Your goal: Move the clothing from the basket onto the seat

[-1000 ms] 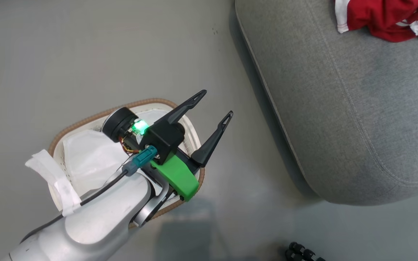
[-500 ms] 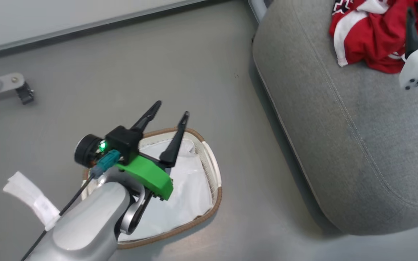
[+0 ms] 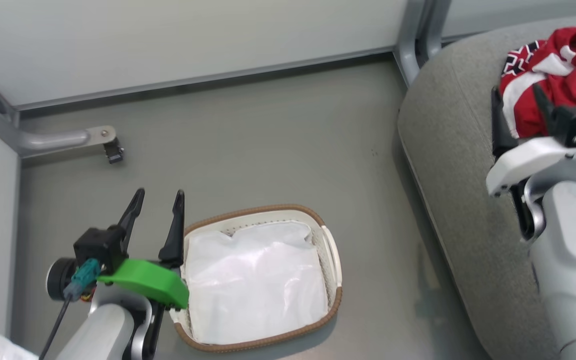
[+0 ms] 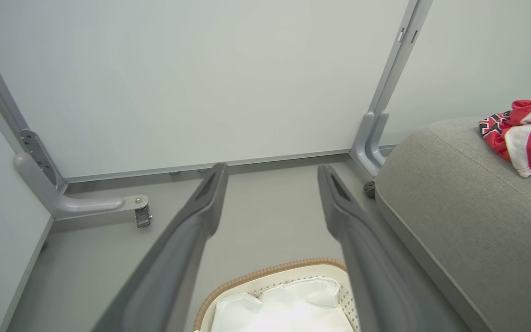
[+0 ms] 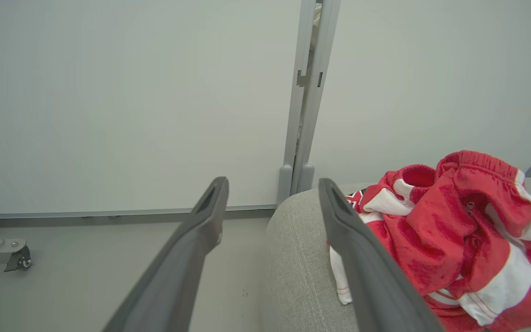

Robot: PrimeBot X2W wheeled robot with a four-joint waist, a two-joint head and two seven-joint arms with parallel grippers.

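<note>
**Open floor between basket and seat**

A bare strip of floor (image 3: 268, 150) runs between the basket (image 3: 335, 300) and the seat (image 3: 448, 200). The wall panel (image 3: 168, 40) closes the far side. A grey post (image 3: 413, 45) stands by the seat's corner, and a castered foot (image 3: 103, 140) juts out at far left. The clothing (image 3: 568, 80) heaps on the seat's far end.

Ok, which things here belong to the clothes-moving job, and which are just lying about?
Job: red-and-white basketball clothing; white perforated plastic basket with brown woven rim; large grey fabric seat.
Lying about: plain white sheet in the basket; grey metal partition foot.
</note>
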